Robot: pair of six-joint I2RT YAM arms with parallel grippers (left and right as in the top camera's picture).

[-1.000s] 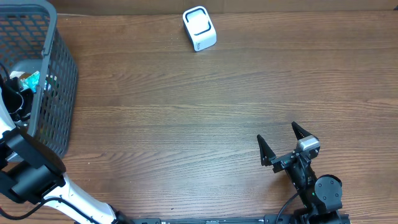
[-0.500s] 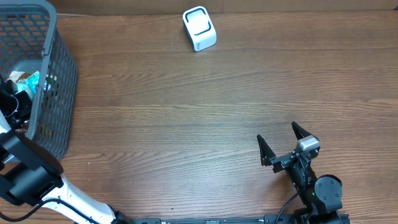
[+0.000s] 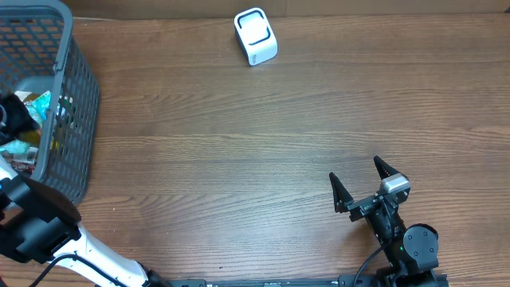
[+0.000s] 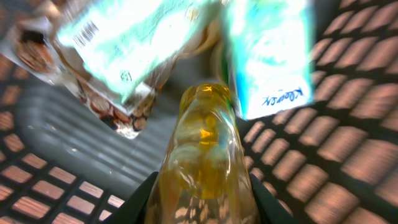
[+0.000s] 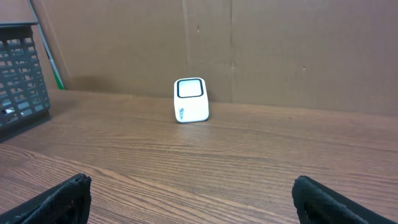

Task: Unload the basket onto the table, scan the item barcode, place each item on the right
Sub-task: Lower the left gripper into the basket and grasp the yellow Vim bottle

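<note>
Our left claw [image 4: 199,196] is down inside the grey mesh basket [image 3: 78,96]. It presses against both sides of a yellow bottle [image 4: 202,137], which we judge it is pinching. The bottle's long axis runs straight out from the claw, in line with its reach, toward a barcoded snack packet [image 4: 99,56] and a pale blue packet [image 4: 267,56] lying beyond. The white barcode scanner [image 3: 255,37] stands at the far edge of the surface [image 3: 239,159], well apart from the basket and to its right, so the bottle must go up over the basket wall and then across. Our right claw [image 3: 354,169], spread wide and empty, sits at the near edge facing the scanner.
</note>
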